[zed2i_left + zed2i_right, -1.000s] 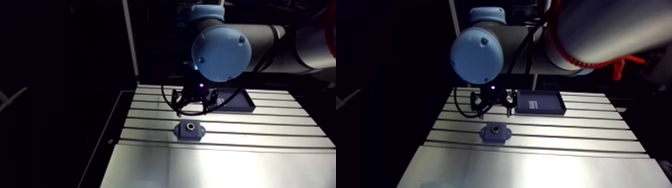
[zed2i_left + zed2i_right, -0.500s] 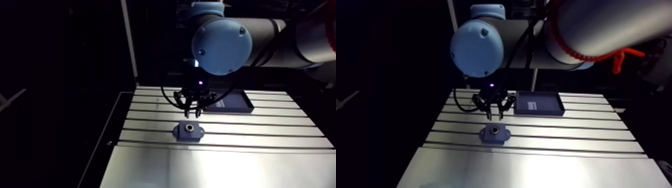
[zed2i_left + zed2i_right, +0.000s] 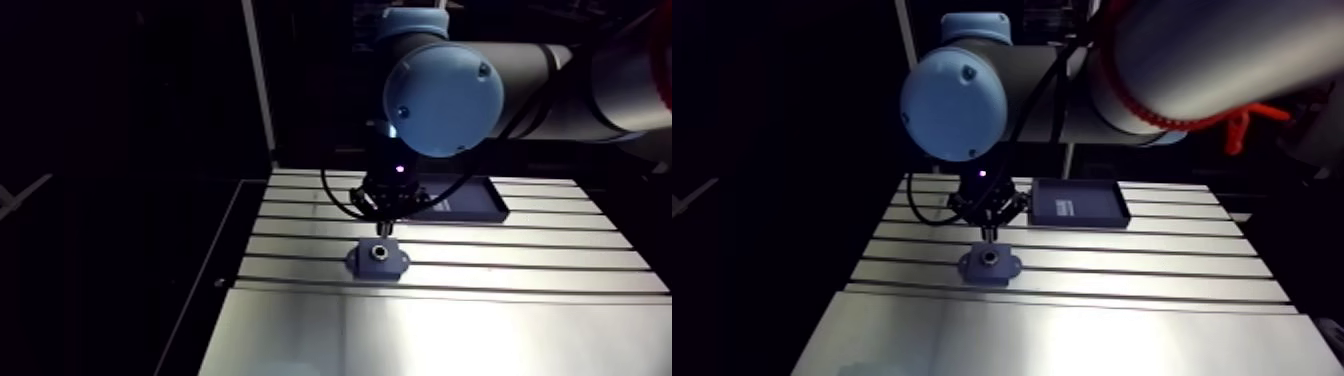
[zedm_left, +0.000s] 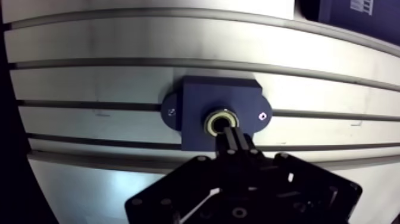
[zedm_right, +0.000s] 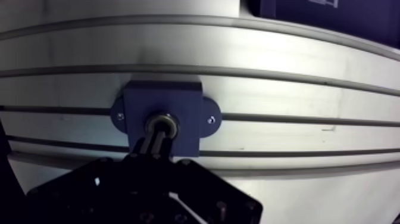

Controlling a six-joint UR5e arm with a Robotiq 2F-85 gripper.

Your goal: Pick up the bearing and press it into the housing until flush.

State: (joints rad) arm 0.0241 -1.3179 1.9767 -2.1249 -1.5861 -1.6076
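The bearing (image 4: 212,126) is seen seated in the round bore at the middle of the housing (image 4: 205,98), where its metal ring is shown bright against the dark blue block. Whether the ring is level with the block's face cannot be told. The housing is laid flat on the slotted aluminium table (image 4: 89,83), astride one of the slots, and a small fastener is seen in each of its two rounded ears. The gripper (image 4: 229,137) is held directly over the housing with its two fingers brought together, no gap being left between them and nothing being gripped. In the wrist view the joined fingertips are placed over the near edge of the bearing; whether the ring is touched by them cannot be made out. In the arm view a dark blue tray (image 3: 1077,205) with a pale label inside is seen farther back on the table, well apart from the housing.
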